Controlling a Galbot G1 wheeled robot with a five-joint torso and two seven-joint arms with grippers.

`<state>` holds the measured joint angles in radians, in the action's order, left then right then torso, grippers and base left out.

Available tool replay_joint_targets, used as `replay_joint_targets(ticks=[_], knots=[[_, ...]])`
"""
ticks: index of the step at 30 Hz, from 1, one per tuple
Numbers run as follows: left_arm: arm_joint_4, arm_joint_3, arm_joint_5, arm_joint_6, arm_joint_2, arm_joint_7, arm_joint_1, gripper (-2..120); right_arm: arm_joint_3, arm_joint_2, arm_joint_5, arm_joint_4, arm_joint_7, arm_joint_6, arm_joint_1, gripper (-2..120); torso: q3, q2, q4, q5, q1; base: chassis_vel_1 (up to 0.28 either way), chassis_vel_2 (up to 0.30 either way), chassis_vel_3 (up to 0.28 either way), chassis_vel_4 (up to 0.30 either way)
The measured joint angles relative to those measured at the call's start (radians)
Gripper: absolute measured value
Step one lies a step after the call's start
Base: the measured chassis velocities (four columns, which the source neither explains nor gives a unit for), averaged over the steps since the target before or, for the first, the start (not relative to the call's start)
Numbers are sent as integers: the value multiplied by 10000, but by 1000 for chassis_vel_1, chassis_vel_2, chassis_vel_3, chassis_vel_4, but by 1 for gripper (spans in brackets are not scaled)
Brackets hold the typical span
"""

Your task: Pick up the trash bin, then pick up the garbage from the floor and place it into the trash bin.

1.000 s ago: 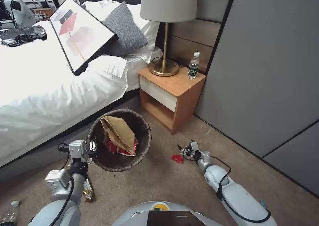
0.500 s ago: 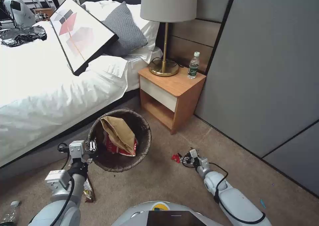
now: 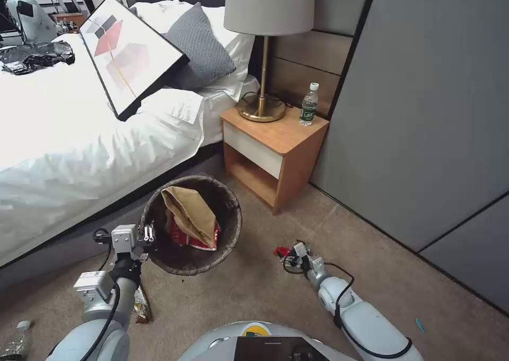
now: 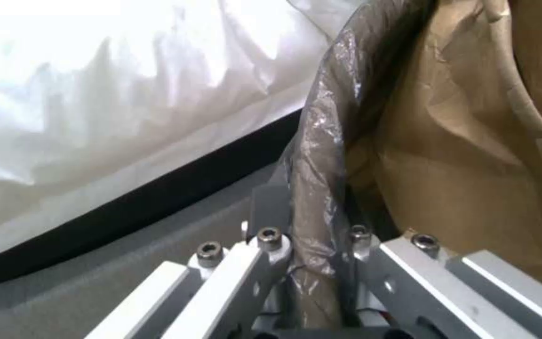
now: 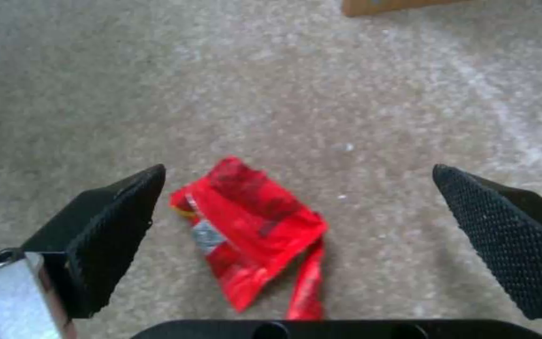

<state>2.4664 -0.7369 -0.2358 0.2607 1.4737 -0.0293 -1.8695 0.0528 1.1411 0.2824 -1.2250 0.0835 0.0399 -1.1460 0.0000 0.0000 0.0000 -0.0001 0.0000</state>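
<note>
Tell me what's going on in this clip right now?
The left gripper is clamped on the rim of the small round trash bin lined with a crinkled dark brown bag, holding it beside the bed. A tan paper bag and red-and-white packets already lie inside. The right gripper is low over the carpet, fingers spread wide around a crumpled red wrapper, not closed on it yet.

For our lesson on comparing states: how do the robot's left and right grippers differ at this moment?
The left gripper is shut on the trash bin rim; the right gripper is open, holding nothing. The left is raised beside the bed; the right is low over a red wrapper on the carpet.
</note>
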Motion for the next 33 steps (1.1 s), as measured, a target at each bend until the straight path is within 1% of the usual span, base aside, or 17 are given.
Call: replay_joint_targets(ticks=[14,31,33], knots=[[-44,6,-32,-5,-50,13,51,0,11,415,-342,510,-2,54,-64,100,0,0,0,1,0,0,0,0,0],[-97,1,-43,-5,-58,18,77,0,73,592,-463,860,99,90,46,100,0,0,0,0,0,0,0,0,0],[-108,0,-44,-6,-59,19,80,0,78,628,-476,920,122,92,78,99,0,0,0,0,0,0,0,0,0]])
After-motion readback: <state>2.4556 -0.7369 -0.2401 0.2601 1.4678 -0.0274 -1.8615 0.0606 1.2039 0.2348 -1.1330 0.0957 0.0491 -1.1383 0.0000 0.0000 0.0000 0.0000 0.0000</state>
